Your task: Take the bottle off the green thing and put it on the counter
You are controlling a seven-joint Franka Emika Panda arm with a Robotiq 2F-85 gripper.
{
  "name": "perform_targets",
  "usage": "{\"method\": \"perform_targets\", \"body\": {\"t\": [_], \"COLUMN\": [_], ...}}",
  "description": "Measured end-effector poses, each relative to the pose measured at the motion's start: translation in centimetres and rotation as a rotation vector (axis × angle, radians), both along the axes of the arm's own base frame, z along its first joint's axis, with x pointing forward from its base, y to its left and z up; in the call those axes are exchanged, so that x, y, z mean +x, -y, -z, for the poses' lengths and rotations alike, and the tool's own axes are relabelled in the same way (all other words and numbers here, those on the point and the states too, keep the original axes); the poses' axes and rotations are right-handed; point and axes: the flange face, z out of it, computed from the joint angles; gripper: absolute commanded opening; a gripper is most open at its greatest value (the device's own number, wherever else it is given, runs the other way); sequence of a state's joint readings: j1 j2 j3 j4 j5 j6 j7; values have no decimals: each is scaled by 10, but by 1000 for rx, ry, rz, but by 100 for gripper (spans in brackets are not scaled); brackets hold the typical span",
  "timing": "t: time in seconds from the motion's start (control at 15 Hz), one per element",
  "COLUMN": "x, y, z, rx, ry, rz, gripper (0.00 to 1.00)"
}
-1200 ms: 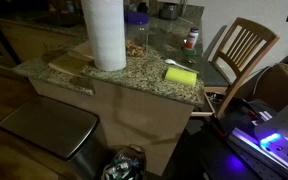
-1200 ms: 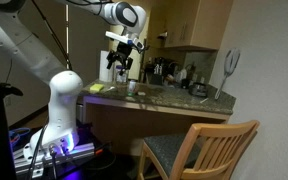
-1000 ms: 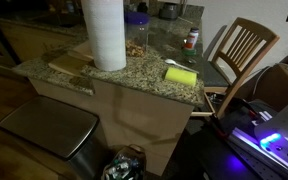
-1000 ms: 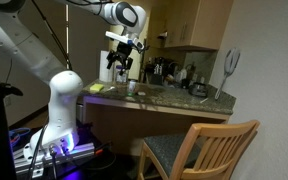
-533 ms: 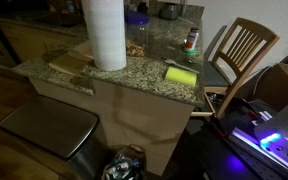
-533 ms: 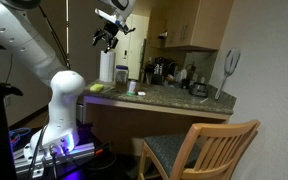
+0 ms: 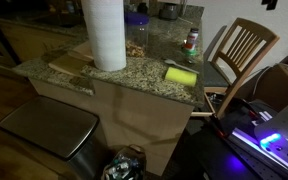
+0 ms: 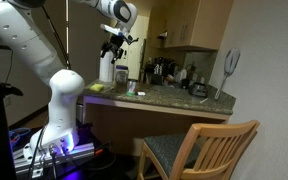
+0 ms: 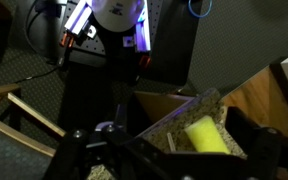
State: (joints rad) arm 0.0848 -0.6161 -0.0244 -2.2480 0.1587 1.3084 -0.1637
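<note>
Granite counter (image 7: pixel 144 70) holds the bottle (image 7: pixel 191 41), seemingly on the green thing (image 7: pixel 189 52). Your gripper (image 8: pixel 114 44) hangs well above it, and the jaws stand wide open. Descend straight over the cap, grip below it, lift vertically.

Polished speckled granite counter (image 7: pixel 144 72)

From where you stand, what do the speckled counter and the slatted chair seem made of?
The speckled grey-brown counter looks like polished granite: mottled flecks and a faint sheen. The pale slatted chair is probably varnished wood, judging by its warm tan colour.
</note>
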Motion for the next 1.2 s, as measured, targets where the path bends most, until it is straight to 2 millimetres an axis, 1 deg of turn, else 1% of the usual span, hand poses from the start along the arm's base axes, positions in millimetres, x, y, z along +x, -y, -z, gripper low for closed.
{"method": "perform_targets", "body": {"t": [0.13, 0.2, 0.33, 0.4, 0.8, 0.93, 1.2], "x": [19, 27, 38, 39, 40, 51, 87], "y": [-10, -14, -21, -23, -23, -24, -27], "z": [34, 48, 64, 67, 66, 73, 97], "rx": [-26, -38, -55, -57, -57, -56, -63], "ry": [65, 103, 180, 184, 196, 257, 414], "rz": [48, 75, 126, 128, 135, 173, 259], "gripper": [100, 100, 100, 100, 100, 100, 100]}}
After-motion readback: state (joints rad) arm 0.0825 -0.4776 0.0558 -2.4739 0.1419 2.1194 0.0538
